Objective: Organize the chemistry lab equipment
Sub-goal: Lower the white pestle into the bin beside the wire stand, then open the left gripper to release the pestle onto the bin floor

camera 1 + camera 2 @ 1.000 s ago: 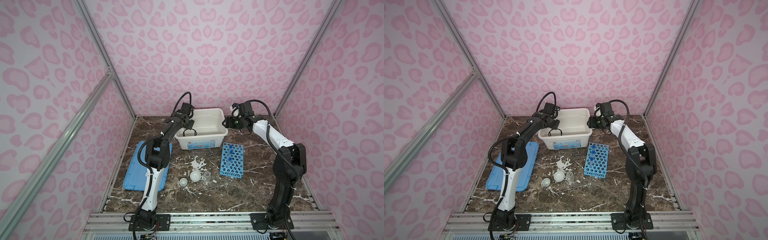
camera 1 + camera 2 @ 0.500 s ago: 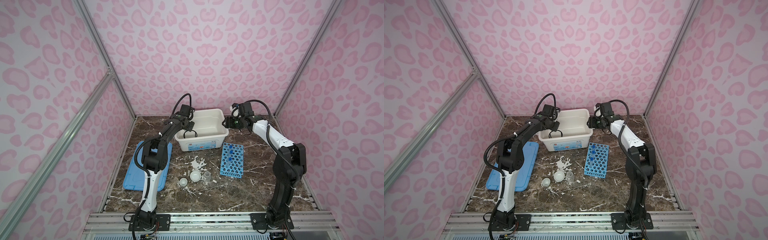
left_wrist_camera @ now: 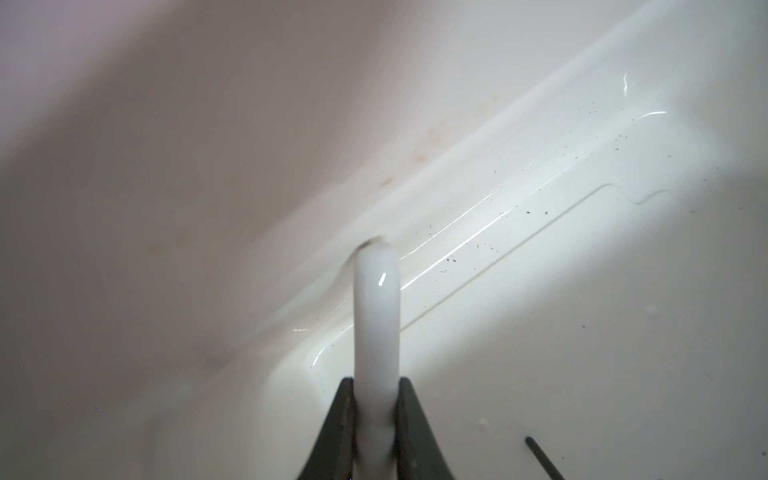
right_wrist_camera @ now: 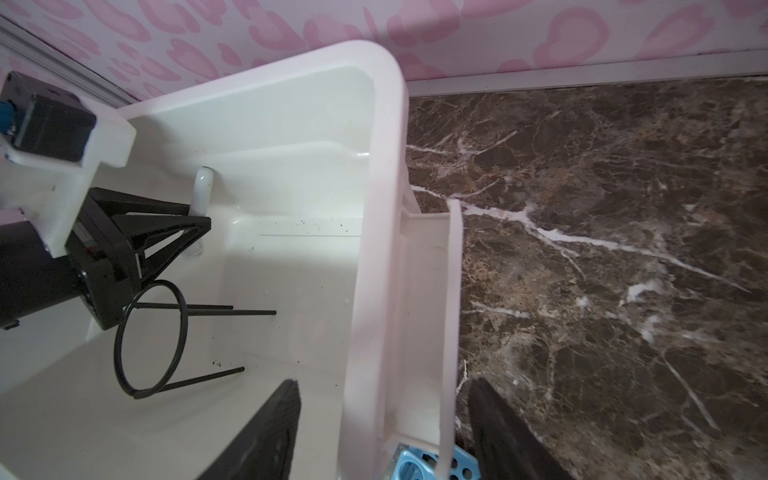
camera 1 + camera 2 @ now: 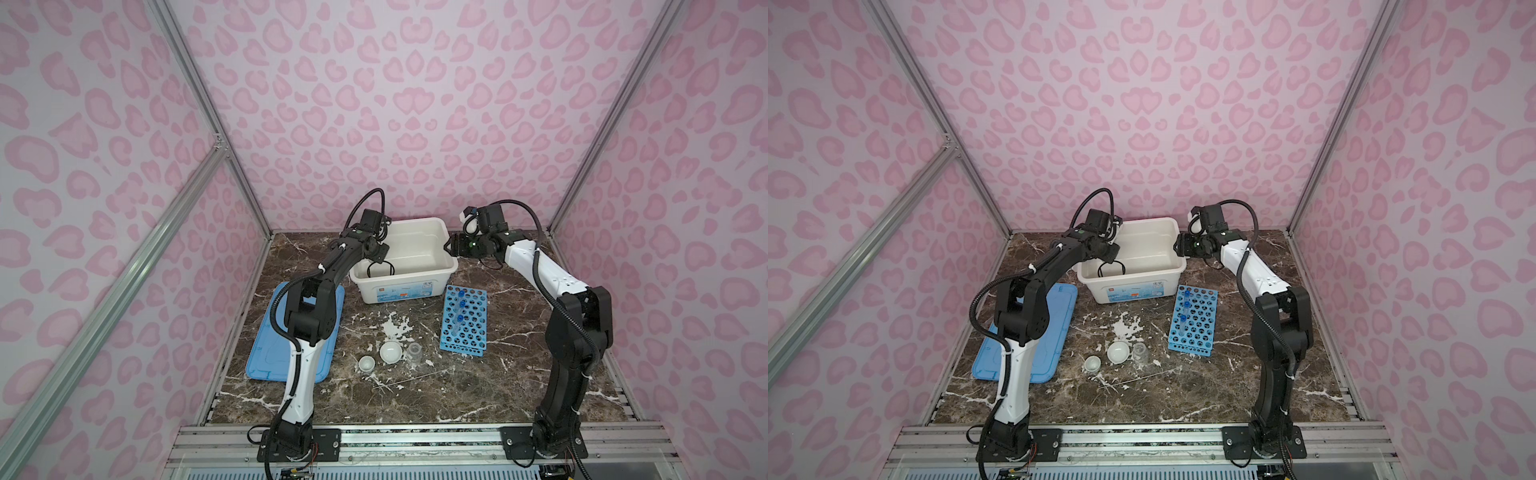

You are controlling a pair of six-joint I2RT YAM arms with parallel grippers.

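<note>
While the left gripper (image 3: 376, 382) reaches down inside the large white storage box (image 5: 399, 289), its two dark fingers are pinched on the white pestle (image 3: 376, 311). The pestle's rounded far end points at the seam where the box floor meets a side wall; whether that end touches the plastic cannot be told. The right wrist view shows the same grip from the side, with the pestle (image 4: 203, 187) sticking out past the fingertips. Just beside it, the black wire ring stand (image 4: 249, 311) lies on its side on the box floor, its ring facing the left arm and its thin legs pointing toward the opposite wall. The right gripper (image 4: 384, 384) is spread across the box's right-hand wall, one finger inside the box and one outside its handle flange. A gap shows between the inner finger and the wall, so it straddles the wall rather than squeezes it. On the dark marble tabletop (image 5: 478, 395) in front of the box, the blue perforated rack (image 5: 465, 328) lies flat, with the three clear blue-capped tubes (image 5: 461, 294) set in holes along its left edge. Nearer the front sit the white cup (image 5: 366, 364), the white shallow dish (image 5: 391, 352) and the clear small beaker (image 5: 413, 351) in a loose row, close together. A flat blue lid (image 5: 270, 353) lies on the left of the tabletop, partly behind the left arm.
</note>
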